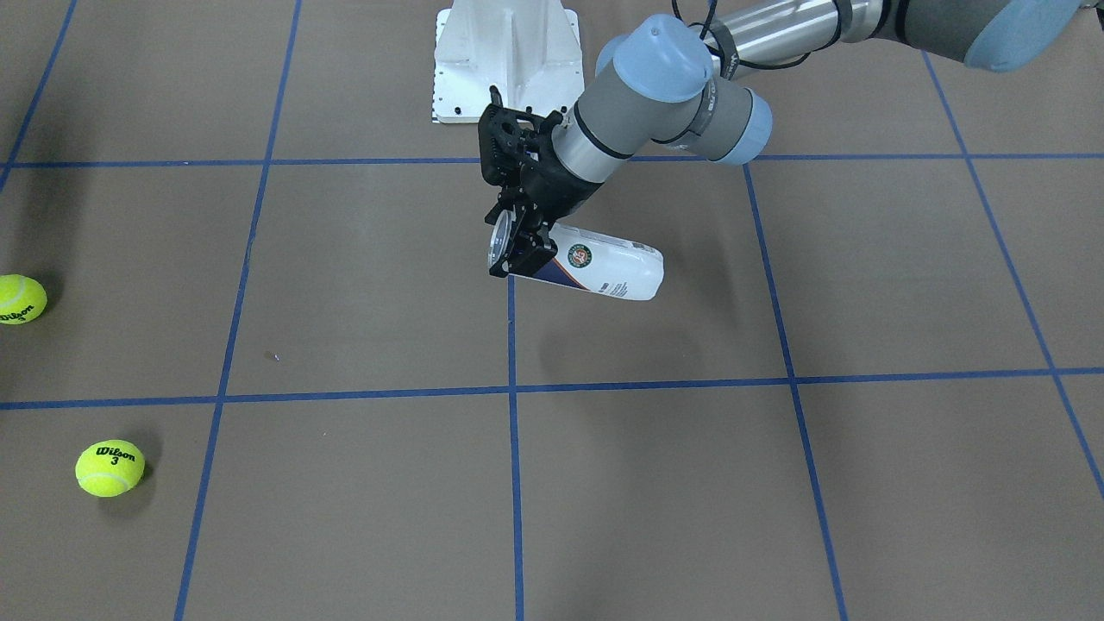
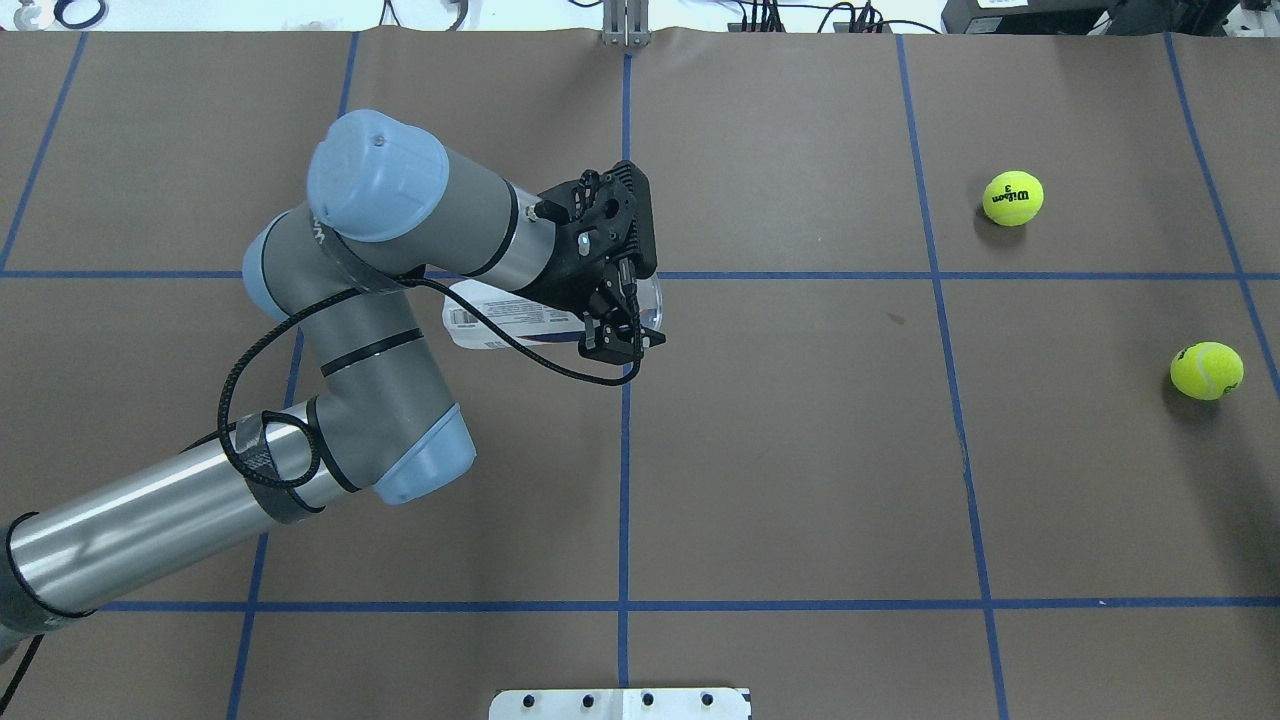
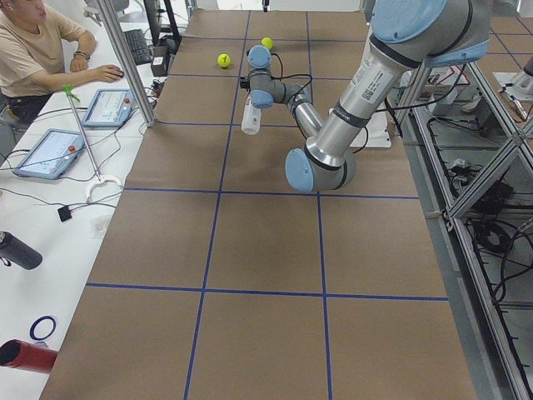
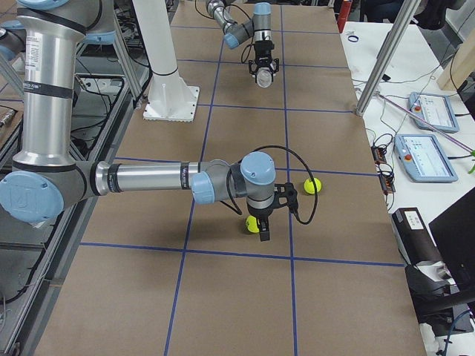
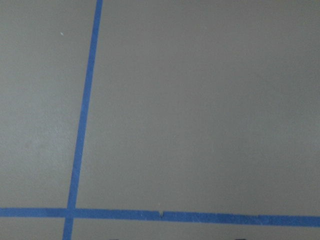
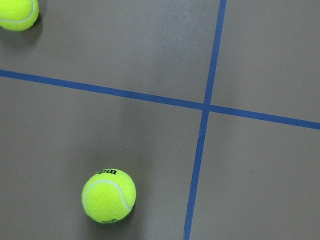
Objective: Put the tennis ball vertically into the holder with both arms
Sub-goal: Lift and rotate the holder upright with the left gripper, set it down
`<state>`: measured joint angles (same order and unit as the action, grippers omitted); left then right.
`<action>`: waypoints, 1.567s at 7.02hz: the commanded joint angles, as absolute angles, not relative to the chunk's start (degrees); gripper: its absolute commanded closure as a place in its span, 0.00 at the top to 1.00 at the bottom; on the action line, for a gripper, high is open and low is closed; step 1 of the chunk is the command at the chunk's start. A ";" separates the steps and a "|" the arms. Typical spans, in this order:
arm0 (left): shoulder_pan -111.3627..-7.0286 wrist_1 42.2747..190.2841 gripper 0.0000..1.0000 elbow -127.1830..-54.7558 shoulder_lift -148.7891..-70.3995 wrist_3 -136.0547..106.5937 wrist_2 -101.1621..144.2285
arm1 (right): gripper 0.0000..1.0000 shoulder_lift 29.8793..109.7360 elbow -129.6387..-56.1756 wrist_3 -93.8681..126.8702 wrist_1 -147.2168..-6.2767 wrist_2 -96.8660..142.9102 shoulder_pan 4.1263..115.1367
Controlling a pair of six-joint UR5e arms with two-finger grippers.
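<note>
A brown table marked with blue tape lines is seen from above. The holder, a clear can with a white and navy label, is held off the table at about 10 o'clock from the table's middle in the overhead view. It is tipped nearly onto its side, with its open mouth turned toward 3 o'clock and its closed end toward 9 o'clock. The left gripper is clamped fairly wide across the holder just behind the mouth, and a shadow is cast on the table beneath. Two tennis balls are seen on the table, well apart from the holder: the first tennis ball at 2 o'clock and the second tennis ball at 3 o'clock. The right gripper is shown only in the right side view, close by the second tennis ball; its fingers are spread. A white base is seen at 12 o'clock in the front view.
</note>
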<state>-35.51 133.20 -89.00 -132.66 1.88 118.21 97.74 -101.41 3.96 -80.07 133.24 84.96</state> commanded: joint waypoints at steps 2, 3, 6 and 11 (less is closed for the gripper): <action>-35.60 164.69 0.68 -86.41 -132.63 -13.67 117.96 | 1.00 97.73 -101.34 3.87 -80.07 133.24 84.99; -35.42 174.71 0.67 -83.96 -132.71 -15.80 115.16 | 1.00 97.73 -101.34 3.87 -80.07 133.24 84.99; -32.98 199.44 0.68 -72.54 -135.17 -21.85 103.78 | 1.00 97.91 -101.34 3.78 -80.07 133.16 84.99; -25.93 215.94 0.70 -60.66 -135.99 -28.47 80.43 | 1.00 98.00 -101.69 3.87 -79.98 133.16 84.99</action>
